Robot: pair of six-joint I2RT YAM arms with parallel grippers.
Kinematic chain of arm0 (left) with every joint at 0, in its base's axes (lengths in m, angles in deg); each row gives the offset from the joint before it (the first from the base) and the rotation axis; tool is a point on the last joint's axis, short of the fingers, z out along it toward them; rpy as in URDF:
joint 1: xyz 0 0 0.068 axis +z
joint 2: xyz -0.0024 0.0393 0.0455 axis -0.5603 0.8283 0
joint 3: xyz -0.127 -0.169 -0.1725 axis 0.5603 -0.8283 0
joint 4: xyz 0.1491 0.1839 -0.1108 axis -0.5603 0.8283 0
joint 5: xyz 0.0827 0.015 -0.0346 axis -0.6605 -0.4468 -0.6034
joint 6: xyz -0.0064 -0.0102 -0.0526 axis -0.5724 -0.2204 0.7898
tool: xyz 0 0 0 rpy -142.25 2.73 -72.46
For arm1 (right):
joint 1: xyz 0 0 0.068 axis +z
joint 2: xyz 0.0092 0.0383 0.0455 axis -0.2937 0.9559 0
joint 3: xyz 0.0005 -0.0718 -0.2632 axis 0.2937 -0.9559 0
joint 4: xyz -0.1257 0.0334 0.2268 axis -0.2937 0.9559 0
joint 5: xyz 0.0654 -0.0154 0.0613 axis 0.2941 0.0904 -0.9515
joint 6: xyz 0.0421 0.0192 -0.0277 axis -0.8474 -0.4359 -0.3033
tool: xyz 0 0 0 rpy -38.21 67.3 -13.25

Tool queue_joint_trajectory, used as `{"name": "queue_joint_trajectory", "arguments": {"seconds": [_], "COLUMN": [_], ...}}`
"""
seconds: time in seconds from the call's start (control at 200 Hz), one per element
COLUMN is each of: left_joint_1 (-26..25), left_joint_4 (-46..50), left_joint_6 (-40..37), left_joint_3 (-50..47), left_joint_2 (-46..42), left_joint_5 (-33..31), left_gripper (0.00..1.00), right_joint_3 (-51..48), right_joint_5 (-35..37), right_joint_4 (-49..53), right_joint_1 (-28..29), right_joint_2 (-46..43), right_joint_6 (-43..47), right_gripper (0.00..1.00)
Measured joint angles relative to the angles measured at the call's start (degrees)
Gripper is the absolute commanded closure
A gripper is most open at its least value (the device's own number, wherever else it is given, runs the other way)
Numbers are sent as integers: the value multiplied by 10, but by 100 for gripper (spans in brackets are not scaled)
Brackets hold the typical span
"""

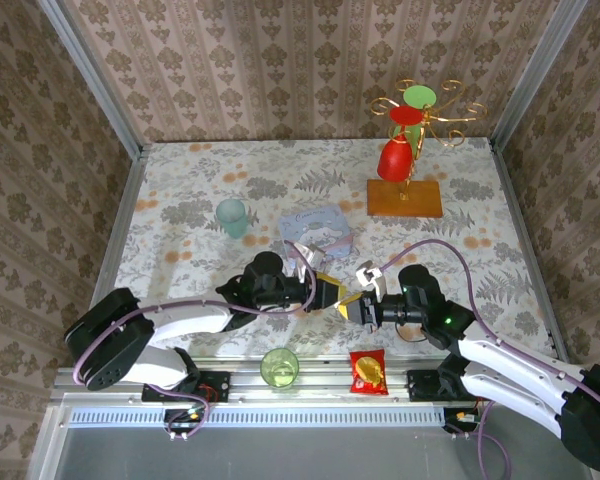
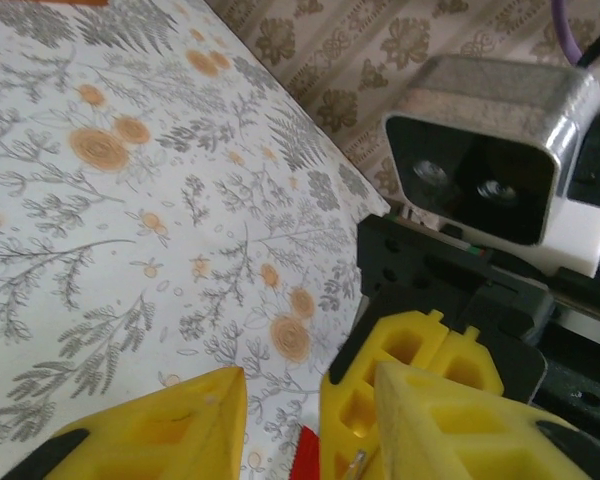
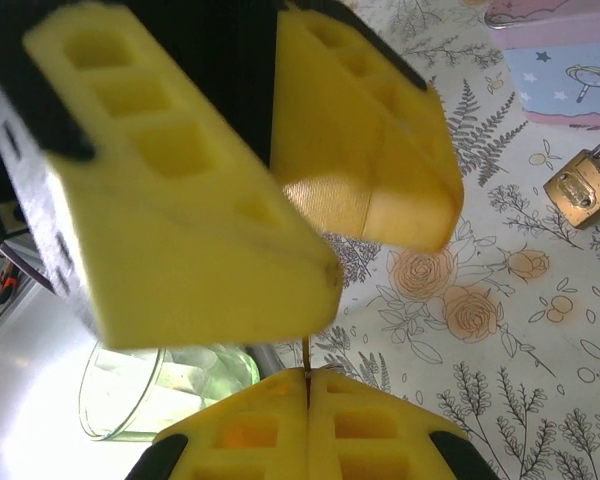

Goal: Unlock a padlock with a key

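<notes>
My right gripper is shut on the key, a thin metal sliver that sticks up from between its yellow fingertips. In the left wrist view the key's tip shows at the right arm's yellow fingers. My left gripper stands open, its jaws apart on either side of those fingers and the key. From above, the left gripper and the right gripper meet tip to tip near the table's front. The brass padlock lies on the floral cloth beside the pale blue tin, apart from both grippers.
A green glass cup and a red-and-gold snack packet sit at the front edge. The pale blue tin and a teal cup are behind the grippers. A gold stand with a red cup is at the back right.
</notes>
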Motion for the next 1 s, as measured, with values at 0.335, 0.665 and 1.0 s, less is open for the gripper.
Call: {"name": "queue_joint_trajectory", "arguments": {"seconds": [0.335, 0.665, 1.0], "left_joint_1": [-8, -9, -6], "left_joint_4": [2, -15, -2], "left_joint_6": [-13, -14, -14], "left_joint_3": [3, -5, -7], "left_joint_2": [13, 12, -117], "left_joint_5": [17, 11, -88], "left_gripper": [89, 100, 100], "right_joint_3": [0, -3, -53], "right_joint_5": [1, 18, 49], "right_joint_4": [-10, -18, -218], "right_joint_1": [0, 0, 0], "right_joint_2": [5, 7, -11], "right_joint_6": [-1, -17, -103], "right_gripper": [100, 0, 0]}}
